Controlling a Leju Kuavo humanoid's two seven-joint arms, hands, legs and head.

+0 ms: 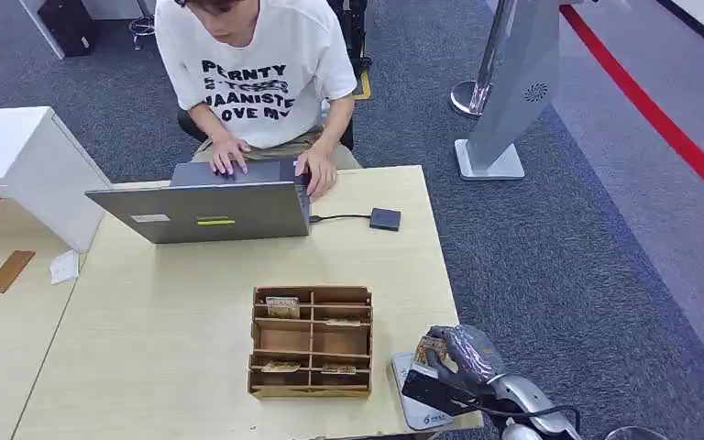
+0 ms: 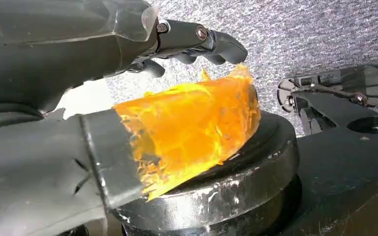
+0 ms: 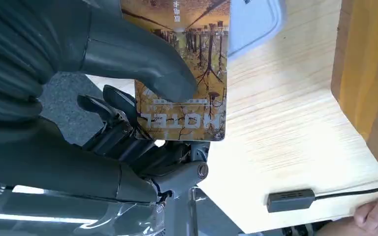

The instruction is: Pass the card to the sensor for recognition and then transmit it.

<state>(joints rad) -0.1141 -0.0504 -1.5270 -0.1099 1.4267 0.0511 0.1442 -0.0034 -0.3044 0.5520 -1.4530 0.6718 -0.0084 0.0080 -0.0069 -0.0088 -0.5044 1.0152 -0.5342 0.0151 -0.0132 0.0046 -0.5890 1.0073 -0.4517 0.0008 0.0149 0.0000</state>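
My right hand [image 1: 466,356] hovers at the table's near right corner and pinches a brown hotel card [image 1: 429,347] between thumb and fingers. In the right wrist view the thumb [image 3: 142,59] presses on the card [image 3: 197,73], printed with trees and the word HOTEL. The card hangs just above the white sensor pad [image 1: 410,403], whose pale rim [image 3: 258,19] shows behind the card. My left hand [image 2: 128,73] hangs over grey carpet with fingers [image 2: 202,39] stretched out and nothing in it; orange tape [image 2: 192,128] wraps its thumb.
A wooden card rack [image 1: 312,341] with several slots stands left of the sensor, close to my hand. A person types on a grey laptop [image 1: 202,213] at the far edge. A small dark hub [image 1: 385,218] lies beside it. A grey stand [image 1: 504,101] rises on the carpet to the right.
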